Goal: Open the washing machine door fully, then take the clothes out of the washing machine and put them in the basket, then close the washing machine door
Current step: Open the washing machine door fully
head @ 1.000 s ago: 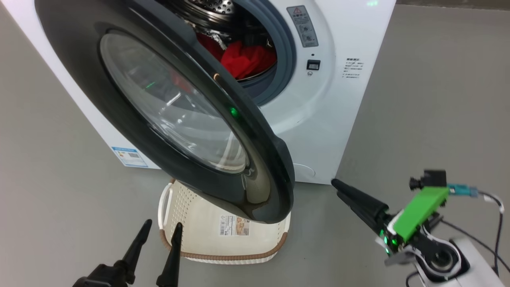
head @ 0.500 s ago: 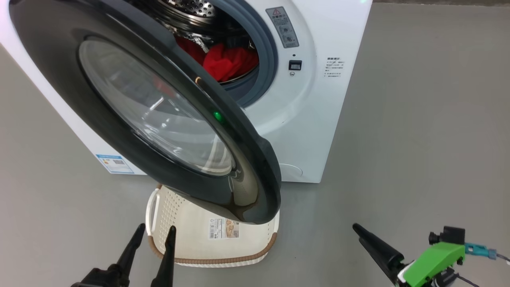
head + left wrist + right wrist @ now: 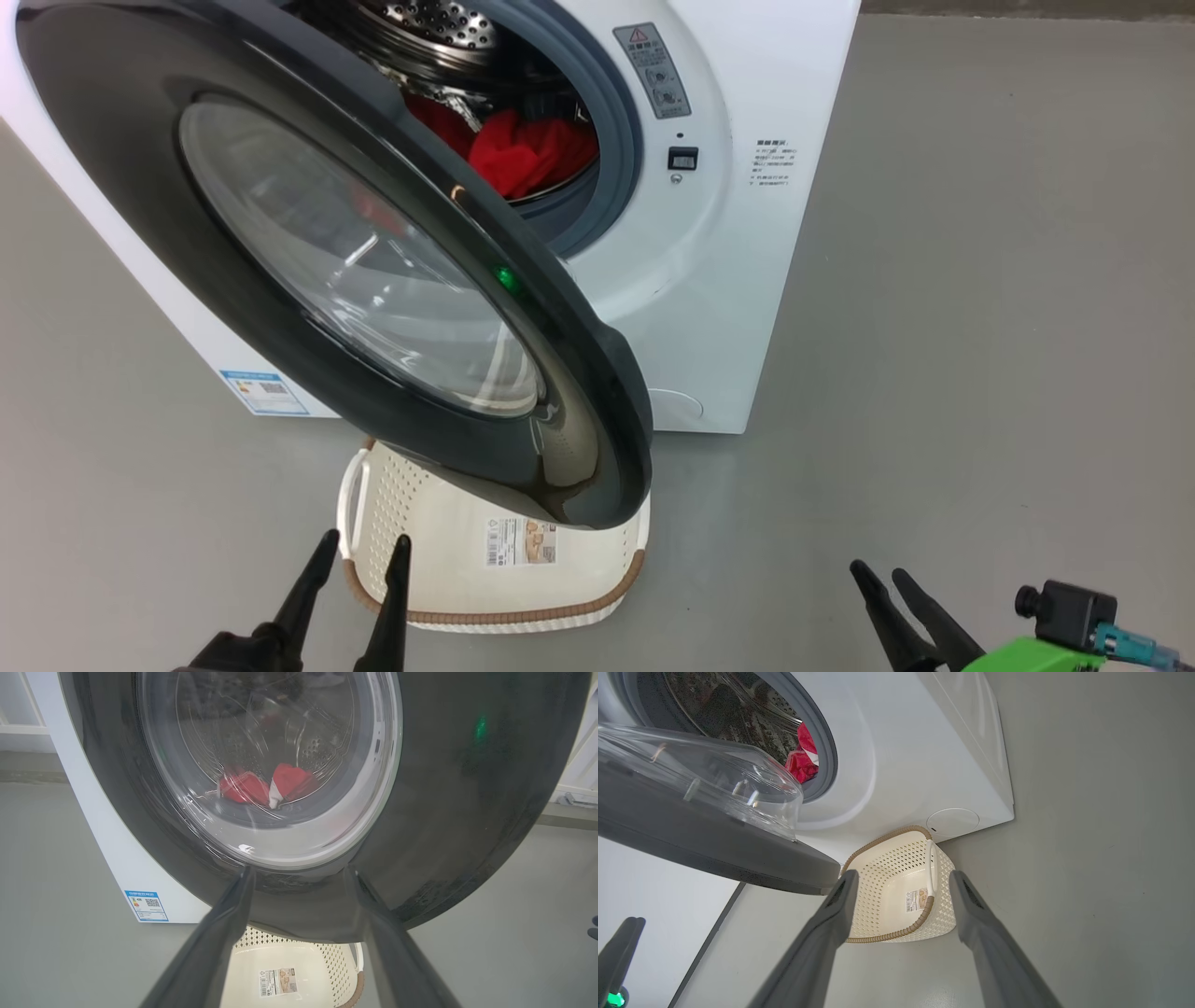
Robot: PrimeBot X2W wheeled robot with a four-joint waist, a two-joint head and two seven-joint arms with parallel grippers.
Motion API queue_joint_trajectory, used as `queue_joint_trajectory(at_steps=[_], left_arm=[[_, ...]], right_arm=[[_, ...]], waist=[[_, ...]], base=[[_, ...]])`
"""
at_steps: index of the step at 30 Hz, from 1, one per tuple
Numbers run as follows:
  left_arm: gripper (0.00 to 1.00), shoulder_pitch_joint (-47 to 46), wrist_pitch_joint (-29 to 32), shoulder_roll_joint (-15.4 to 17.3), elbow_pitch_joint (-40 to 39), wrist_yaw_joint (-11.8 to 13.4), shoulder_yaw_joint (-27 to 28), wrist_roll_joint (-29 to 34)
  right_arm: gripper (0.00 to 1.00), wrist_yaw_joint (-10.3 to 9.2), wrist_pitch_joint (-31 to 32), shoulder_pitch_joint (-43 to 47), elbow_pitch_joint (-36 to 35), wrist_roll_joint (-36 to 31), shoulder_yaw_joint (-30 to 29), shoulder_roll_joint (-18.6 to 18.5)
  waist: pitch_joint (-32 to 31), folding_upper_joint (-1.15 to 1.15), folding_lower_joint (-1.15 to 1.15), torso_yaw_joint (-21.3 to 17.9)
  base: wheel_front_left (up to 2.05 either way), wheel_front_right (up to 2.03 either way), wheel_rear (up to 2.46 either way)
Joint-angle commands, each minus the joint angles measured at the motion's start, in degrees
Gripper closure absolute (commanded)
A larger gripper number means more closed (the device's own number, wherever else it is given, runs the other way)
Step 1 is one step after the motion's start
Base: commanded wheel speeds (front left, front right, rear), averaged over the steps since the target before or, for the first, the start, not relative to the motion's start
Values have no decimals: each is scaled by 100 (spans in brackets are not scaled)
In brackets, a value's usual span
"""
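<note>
Draws right pincer [image 3: 876,569] back from the washing machine [image 3: 747,233], spread now. Holds left pincer [image 3: 367,538] spread before the half-open washing machine door [image 3: 355,271].

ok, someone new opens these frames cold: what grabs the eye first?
The big glossy black washing machine door stands open, taking up the head view's upper left and centre. Behind it, bright red clothes lie in the steel drum at top centre. Below the door's lower edge in that view, a cream basket sits empty on the grey floor.
</note>
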Motion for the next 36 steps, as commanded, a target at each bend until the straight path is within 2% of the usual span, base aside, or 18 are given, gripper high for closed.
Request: queue_joint_trajectory(at_steps=[1, 6, 10, 18, 26, 36], left_arm=[[0, 3, -70, 55, -111, -32, 205, -30], [0, 32, -70, 43, -120, -32, 231, -20], [0, 40, -70, 35, -125, -32, 239, -12], [0, 30, -70, 34, -108, -32, 216, -16], [0, 5, -70, 35, -148, -32, 219, -17], [0, 12, -70, 31, -184, -32, 198, -25]], right_arm=[[0, 29, -274, -110, -58, -134, 224, -161], [0, 29, -683, -244, 175, -749, 388, -323], [0, 29, -699, -148, 16, -2086, -360, -131], [0, 29, -701, 303, -571, -3708, -1527, 502], [0, 29, -701, 637, -1316, -4425, -2279, 981], [0, 29, -701, 898, -1403, -4721, -2369, 1151]], waist=[[-18, 0, 0, 6], [-38, 0, 0, -5], [-40, 0, 0, -6], [-44, 0, 0, 20], [-19, 0, 0, 25], [-34, 0, 0, 28]], base=[[0, 0, 0], [0, 0, 0], [0, 0, 0], [0, 0, 0], [0, 0, 0], [0, 0, 0]])
